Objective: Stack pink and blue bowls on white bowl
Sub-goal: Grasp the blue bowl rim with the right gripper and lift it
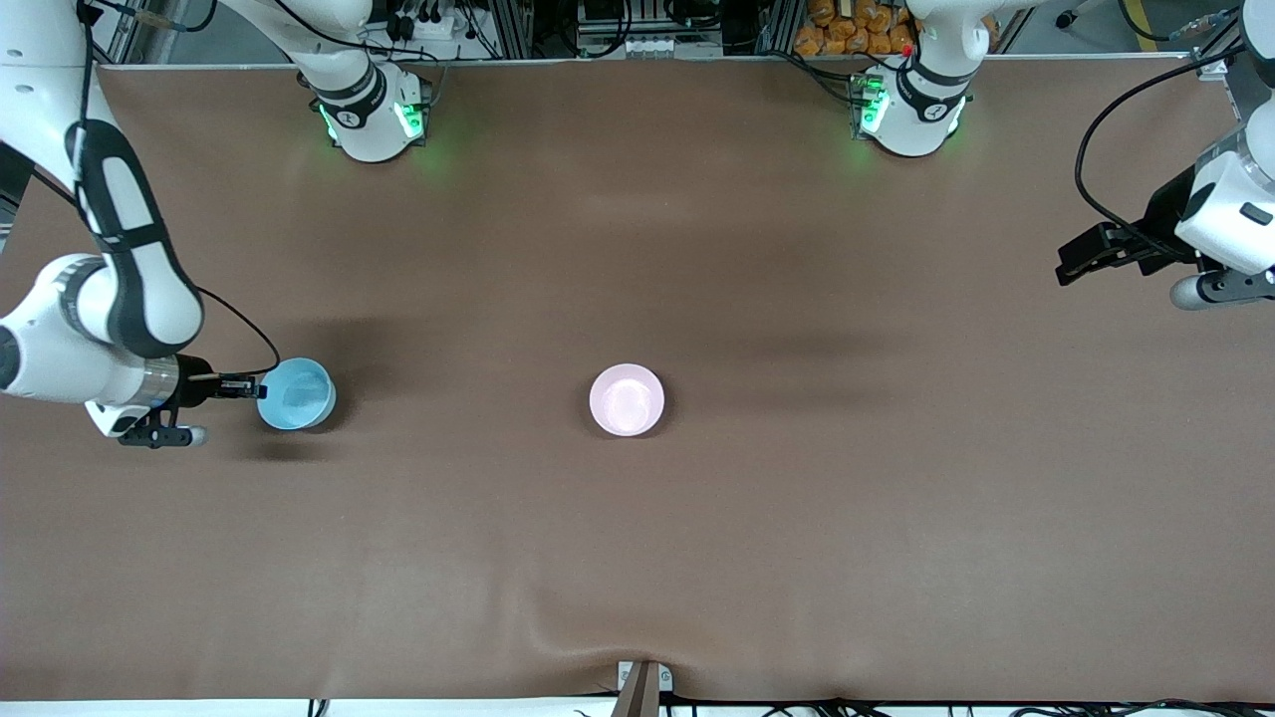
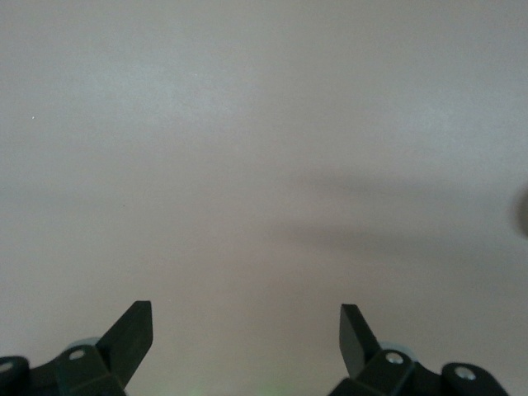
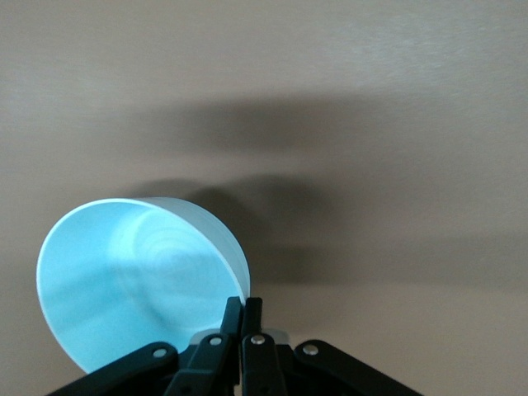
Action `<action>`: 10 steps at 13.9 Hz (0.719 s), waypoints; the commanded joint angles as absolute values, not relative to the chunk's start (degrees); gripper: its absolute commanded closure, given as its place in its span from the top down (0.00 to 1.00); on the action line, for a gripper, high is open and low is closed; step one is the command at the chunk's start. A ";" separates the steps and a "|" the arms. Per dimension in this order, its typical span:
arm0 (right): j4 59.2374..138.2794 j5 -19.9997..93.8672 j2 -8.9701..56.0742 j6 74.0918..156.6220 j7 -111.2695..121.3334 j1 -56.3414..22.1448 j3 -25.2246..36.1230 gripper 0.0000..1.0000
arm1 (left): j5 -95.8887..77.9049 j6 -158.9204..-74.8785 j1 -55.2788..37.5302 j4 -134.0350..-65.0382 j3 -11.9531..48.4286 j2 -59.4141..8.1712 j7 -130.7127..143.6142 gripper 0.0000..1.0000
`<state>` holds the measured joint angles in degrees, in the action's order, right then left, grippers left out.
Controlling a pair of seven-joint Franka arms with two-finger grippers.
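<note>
- We see the right claw (image 1: 251,388) down at the right arm's end of the table (image 1: 637,558), pinched shut on the rim of the blue bowl (image 1: 296,393).
- In the right wrist view the two fingers (image 3: 233,326) sit tight together on the edge of the blue bowl (image 3: 136,280), one on the inside of the wall and one on the outside. We think it holds the bowl by the thin rim because the bowl is too wide to grab around.
- The blue bowl looks a little tipped in the wrist view, so we cannot tell if it sits flat on the table or is just coming up.
- The pink bowl (image 1: 627,399) stands open side up near the middle of the table, well apart from the blue bowl.
- We see no white bowl by itself. It may be under the pink bowl, but we cannot tell.
- We think the blue bowl goes onto the pink bowl next, so it must be carried over and lowered straight so it drops inside.
- The left claw (image 1: 1081,261) waits up over the left arm's end of the table. Its fingers (image 2: 132,334) are wide apart and hold nothing.
</note>
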<state>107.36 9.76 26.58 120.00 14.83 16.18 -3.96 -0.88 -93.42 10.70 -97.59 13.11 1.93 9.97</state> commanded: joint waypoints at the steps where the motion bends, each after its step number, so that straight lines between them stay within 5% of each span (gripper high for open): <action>1: 106.08 11.77 22.78 116.28 9.43 12.94 -4.13 0.00 | -2.11 -93.43 11.51 -97.82 13.36 2.64 8.44 1.00; 7: 105.04 17.04 20.30 116.63 -24.38 -5.67 -4.04 0.00 | -2.11 -93.43 11.51 -97.82 13.80 2.64 8.44 1.00; 10: 98.03 16.96 23.27 116.19 -39.24 -13.42 -3.96 0.00 | -2.20 -93.43 11.43 -97.82 13.89 2.72 8.35 1.00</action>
